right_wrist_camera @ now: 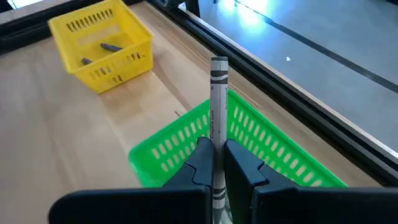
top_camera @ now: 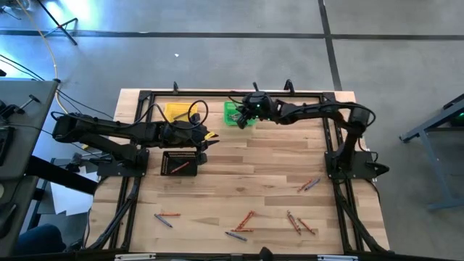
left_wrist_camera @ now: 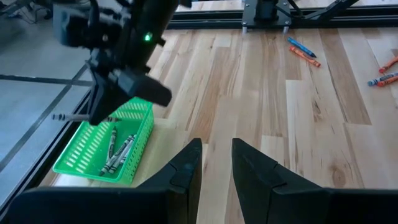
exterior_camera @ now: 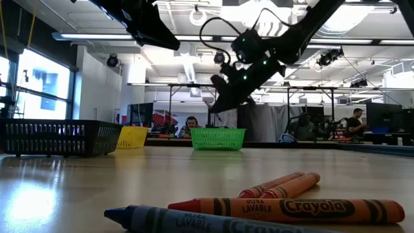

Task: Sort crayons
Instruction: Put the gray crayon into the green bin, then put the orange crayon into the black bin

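The right hand (right_wrist_camera: 214, 163) is clamped on a grey crayon (right_wrist_camera: 217, 109) that stands upright between its fingers, over the green bin (right_wrist_camera: 273, 149) at the upper middle of the high view. More grey crayons (left_wrist_camera: 118, 146) lie in that bin. The left hand (left_wrist_camera: 216, 163), fingers narrowly parted and holding nothing, hangs just left of it, near the yellow bin (top_camera: 177, 111) and the black bin (top_camera: 179, 162). Loose crayons (top_camera: 245, 221) lie scattered on the tabletop (top_camera: 275, 167) along the lower part of the high view.
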Controlling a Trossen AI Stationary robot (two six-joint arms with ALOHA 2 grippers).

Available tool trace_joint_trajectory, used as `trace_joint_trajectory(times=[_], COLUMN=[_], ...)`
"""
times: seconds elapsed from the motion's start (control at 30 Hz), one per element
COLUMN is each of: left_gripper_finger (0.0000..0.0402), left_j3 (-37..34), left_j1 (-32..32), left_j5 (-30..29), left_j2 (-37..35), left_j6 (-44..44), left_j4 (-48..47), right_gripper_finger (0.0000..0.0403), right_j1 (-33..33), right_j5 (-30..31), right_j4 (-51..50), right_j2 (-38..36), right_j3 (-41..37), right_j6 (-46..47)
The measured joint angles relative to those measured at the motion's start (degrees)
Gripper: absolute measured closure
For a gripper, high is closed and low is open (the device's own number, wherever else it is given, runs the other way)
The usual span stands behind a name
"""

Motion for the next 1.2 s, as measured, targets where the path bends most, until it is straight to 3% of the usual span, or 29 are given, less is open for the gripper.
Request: trace_joint_trajectory(times=[0.33, 0.67, 0.8, 0.97, 1.2], left_gripper_finger=[0.0328, 0.0328, 0.0328, 0.0328, 0.0328], left_j3=[0.00, 0.00, 0.00, 0.00, 0.00], left_j1=[-0.01, -0.02, -0.02, -0.02, -0.02], left_j5=[0.00, 0.00, 0.00, 0.02, 0.02], left_j2=[0.00, 0.00, 0.00, 0.00, 0.00], left_j6=[0.00, 0.00, 0.00, -0.01, -0.23], left_j4=[-0.02, -0.04, -0.15, -1.50, -2.36], right_gripper_finger=[0.0390, 0.0296, 0.0275, 0.0274, 0.0275], right_j1=[-0.15, -0.35, -0.43, 0.06, 8.67], right_j5=[-0.35, -1.45, -2.01, -7.67, -11.95], right_j4=[1.03, 0.00, -2.97, -25.78, -62.73], right_j2=[1.53, 1.51, -0.85, -10.21, -23.37], right_j3=[0.00, 0.00, 0.00, 3.73, 5.92], right_j6=[0.46, 0.46, 0.51, 1.25, 15.80])
